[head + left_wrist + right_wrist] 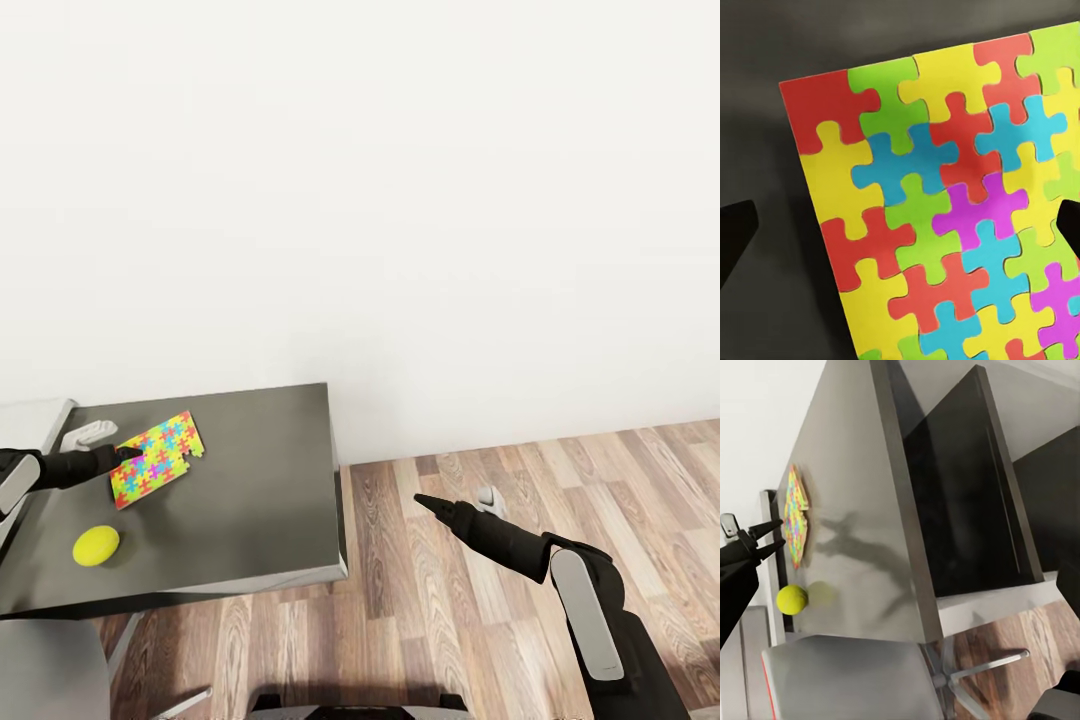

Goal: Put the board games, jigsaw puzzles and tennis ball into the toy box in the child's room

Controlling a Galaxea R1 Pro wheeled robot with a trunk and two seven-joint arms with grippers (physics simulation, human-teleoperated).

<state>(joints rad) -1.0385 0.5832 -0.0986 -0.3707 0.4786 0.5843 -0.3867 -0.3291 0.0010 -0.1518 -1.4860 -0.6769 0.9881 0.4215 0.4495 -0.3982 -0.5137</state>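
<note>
1. The counter [250, 480] carries the jigsaw puzzle [157, 459] flat near its far left, tennis ball [96, 545] nearer.
2. Left gripper [128, 453], fingers spread, straddles the puzzle edge; a thin sheet could slip or just slide.
3. The left wrist view reveals individual pieces; right gripper [420, 499] looks open, empty.
</note>
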